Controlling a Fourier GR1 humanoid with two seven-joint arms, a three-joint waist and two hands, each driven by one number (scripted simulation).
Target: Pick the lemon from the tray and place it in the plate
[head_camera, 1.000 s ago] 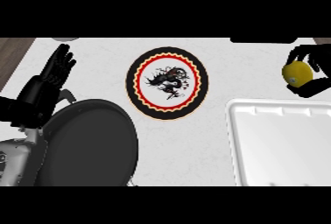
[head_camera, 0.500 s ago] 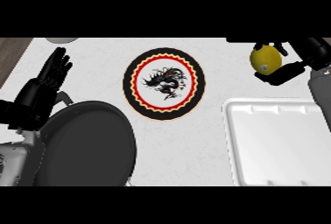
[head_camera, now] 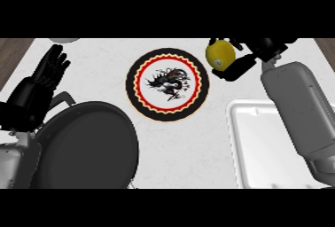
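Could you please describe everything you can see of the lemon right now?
The lemon is bright yellow, smooth-looking and oval, its long axis roughly upright in the head view. The right hand holds it, with black fingers curled round its right side and hiding part of it. It is out of the white tray and shows near the view's top, just beside the upper right rim of the patterned plate, not yet in it.

- White, faintly marbled surface (head_camera: pixel 177 146) fills most of the view.
- Large dark grey round object (head_camera: pixel 88 144) lies on the surface at the lower left.
- Small pale grey rounded thing (head_camera: pixel 63 40) is cut off by the top edge, upper left.
- Brown wood-grained strips (head_camera: pixel 13 46) show beyond the surface's far corners.
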